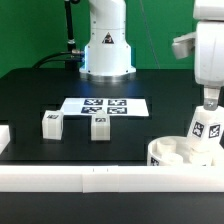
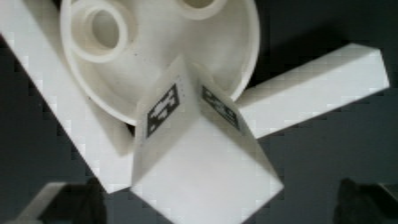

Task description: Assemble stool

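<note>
Gripper [image 1: 209, 103] hangs at the exterior view's right, just above a leg that leans in the seat; its jaws are spread wide and hold nothing, and in the wrist view only the dark finger tips [image 2: 64, 198] show at the two sides of that leg, apart from it

Going from the exterior view's left: the first loose leg [image 1: 51, 123] lies on the black table [image 1: 30, 90], then a second loose leg [image 1: 99, 126] beside it, both well apart from the seat. Behind them lies the marker board [image 1: 105, 105]. At the far right the round seat [image 1: 178, 155] rests in the corner against the white border bar [image 1: 90, 178], with the third leg [image 1: 203, 128] planted in it

What could go wrong, in my judgement: this leg may be not fully seated. If the jaws come down off centre, one finger can push the leg and tilt it further, or shift the seat out of the corner. An open hole [image 2: 102, 27] waits for another leg
</note>
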`<action>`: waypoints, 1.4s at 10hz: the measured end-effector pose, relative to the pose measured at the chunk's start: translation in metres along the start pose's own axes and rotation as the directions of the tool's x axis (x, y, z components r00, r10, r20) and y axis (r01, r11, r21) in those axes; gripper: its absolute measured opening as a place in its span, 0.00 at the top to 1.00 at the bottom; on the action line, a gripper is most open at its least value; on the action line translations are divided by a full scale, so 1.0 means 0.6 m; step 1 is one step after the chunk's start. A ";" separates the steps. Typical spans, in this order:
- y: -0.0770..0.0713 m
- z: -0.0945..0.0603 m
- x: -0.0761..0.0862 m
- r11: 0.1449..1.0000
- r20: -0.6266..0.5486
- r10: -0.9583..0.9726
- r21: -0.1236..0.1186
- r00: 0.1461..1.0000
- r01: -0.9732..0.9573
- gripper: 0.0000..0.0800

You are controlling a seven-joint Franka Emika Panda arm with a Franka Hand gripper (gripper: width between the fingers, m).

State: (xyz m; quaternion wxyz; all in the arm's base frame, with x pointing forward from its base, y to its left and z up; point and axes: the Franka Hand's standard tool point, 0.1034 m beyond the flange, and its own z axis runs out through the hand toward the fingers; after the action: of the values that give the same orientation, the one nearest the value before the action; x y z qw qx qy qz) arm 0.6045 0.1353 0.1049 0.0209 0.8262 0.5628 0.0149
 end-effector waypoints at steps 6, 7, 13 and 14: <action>0.011 0.020 0.006 0.800 0.028 -0.600 0.004 0.799 0.600 0.19; 0.016 0.025 0.008 0.739 0.035 -0.674 0.007 0.738 0.674 0.19; 0.024 0.028 -0.004 0.666 0.045 -0.745 0.014 0.665 0.745 0.49; 0.024 0.029 -0.006 0.667 0.045 -0.744 0.015 0.666 0.745 0.49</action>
State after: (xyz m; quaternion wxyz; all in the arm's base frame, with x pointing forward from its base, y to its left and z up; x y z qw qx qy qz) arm 0.6177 0.1265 0.0885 0.0405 0.5248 0.8502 -0.0132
